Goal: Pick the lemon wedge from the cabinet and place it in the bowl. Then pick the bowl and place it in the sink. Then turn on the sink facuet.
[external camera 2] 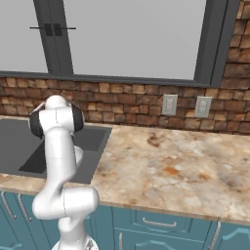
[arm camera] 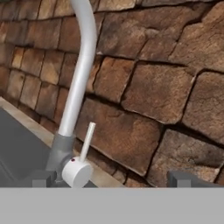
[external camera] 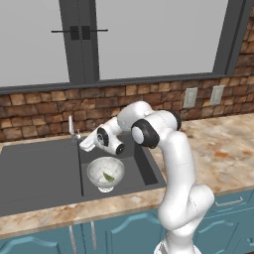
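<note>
- The desk (external camera: 223,149) is mottled tan-and-cream stone, running along a rough red-brown brick wall (external camera: 44,111) under a large dark-framed window (external camera: 149,39).
- Two pale outlet plates (external camera 2: 169,104) sit on the brick, to the right of the sink.
- Teal base cabinets (external camera 2: 161,227) with pale handles line the near edge below the desk.
- The dark grey sink (external camera: 39,173) is recessed in the desk, with a single basin on the right and a flat drainboard on the left.
- The speckled bowl (external camera: 105,173) stands upright in the basin, and the lemon wedge (external camera: 108,176) lies inside it.
- The sink faucet (arm camera: 78,87) rises at the far rim of the sink, against the brick; its slim lever (arm camera: 87,141) points up.
- The gripper (external camera: 88,142) hangs just beside the faucet, above the bowl, jaws spread wide and holding nothing.
</note>
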Available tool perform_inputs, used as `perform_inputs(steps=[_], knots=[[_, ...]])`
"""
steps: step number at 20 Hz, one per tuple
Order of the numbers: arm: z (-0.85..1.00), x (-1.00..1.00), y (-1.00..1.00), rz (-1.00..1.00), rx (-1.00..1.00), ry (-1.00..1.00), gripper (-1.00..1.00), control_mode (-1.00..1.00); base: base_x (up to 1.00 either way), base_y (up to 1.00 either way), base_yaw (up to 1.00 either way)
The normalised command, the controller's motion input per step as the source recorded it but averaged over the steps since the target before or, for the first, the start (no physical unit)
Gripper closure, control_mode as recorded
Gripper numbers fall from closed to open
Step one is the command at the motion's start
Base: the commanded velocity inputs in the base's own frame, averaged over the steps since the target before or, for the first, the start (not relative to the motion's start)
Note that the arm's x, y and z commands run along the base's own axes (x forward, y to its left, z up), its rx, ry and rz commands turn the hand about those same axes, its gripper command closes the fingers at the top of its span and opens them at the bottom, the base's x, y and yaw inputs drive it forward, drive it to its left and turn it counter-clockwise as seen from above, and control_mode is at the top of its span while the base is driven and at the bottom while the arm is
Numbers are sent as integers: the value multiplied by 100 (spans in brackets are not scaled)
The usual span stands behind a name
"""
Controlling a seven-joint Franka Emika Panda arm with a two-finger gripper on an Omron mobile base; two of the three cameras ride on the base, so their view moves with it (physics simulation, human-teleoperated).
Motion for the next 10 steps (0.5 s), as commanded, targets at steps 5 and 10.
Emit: perform_inputs(steps=[5, 10], knots=[[-27, 25, 15, 0, 15, -16, -100, -100, 0, 0, 0], [-6, 23, 36, 0, 16, -5, -100, -100, 0, 0, 0]])
